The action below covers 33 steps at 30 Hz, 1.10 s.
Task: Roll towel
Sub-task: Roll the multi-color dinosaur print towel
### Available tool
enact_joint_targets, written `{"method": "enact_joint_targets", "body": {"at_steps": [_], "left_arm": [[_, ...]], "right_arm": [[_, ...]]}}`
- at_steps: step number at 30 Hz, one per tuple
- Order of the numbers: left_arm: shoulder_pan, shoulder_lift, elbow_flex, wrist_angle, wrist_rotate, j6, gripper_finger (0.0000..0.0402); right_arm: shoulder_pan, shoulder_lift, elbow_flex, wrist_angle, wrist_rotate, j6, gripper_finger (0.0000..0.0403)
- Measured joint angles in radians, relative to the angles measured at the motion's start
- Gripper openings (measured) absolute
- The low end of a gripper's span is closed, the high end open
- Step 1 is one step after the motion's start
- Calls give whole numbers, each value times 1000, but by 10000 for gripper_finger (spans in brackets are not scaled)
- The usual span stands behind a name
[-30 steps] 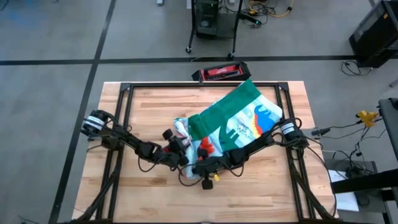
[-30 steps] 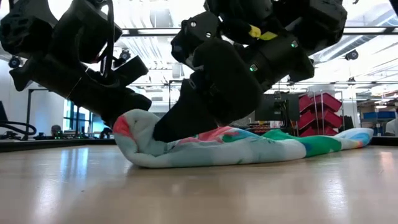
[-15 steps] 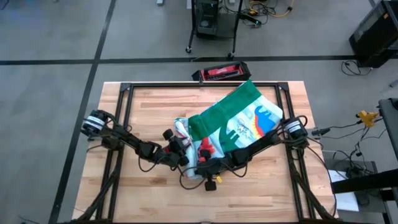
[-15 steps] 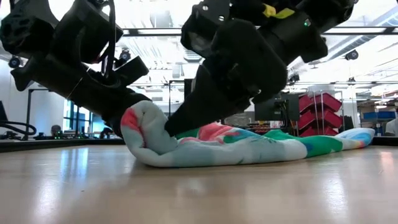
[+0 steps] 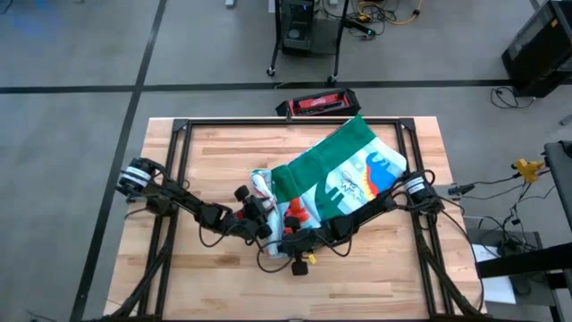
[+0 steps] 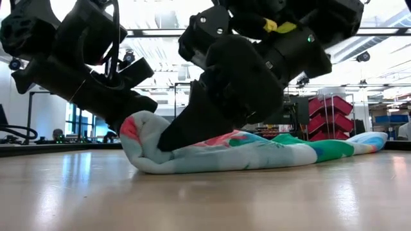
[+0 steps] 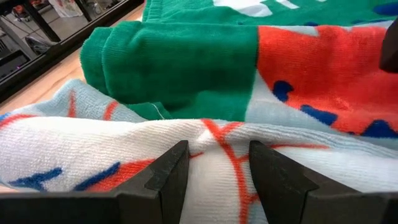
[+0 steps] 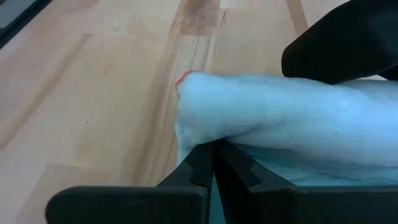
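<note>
High view progress: early; only the near edge of the towel [image 5: 335, 174] is turned into a short fat roll, most of it lies flat toward the table's [image 5: 206, 152] far right corner.
Left to do: roll the long remainder.
Left gripper [image 5: 265, 225]: part open, fingers [image 7: 168, 177] straddling the roll's top fold.
Right gripper [image 5: 288, 244]: fully closed, pinching the roll's lower edge at the near end.
Towel look: soft, thick; pale striped face with red, blue, green prints, solid green band and back folded over.
Roll: loose, uneven, bulging at the left end in the low view.
</note>
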Motion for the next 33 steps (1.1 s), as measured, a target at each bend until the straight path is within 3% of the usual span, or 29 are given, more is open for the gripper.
{"method": "enact_joint_targets", "body": {"at_steps": [6, 14, 23, 33], "left_arm": [[2, 0, 0, 2, 1, -4, 155], [3, 0, 0, 2, 14, -8, 155], [3, 0, 0, -10, 20, -8, 155], [2, -32, -2, -66, 29, -5, 155]], "right_arm": [[4, -104, -1, -133, -5, -15, 0], [3, -164, -2, -92, 41, -104, 0], [-62, -42, -3, 163, -76, -173, 0], [-65, -19, -83, 156, -80, -105, 0]]}}
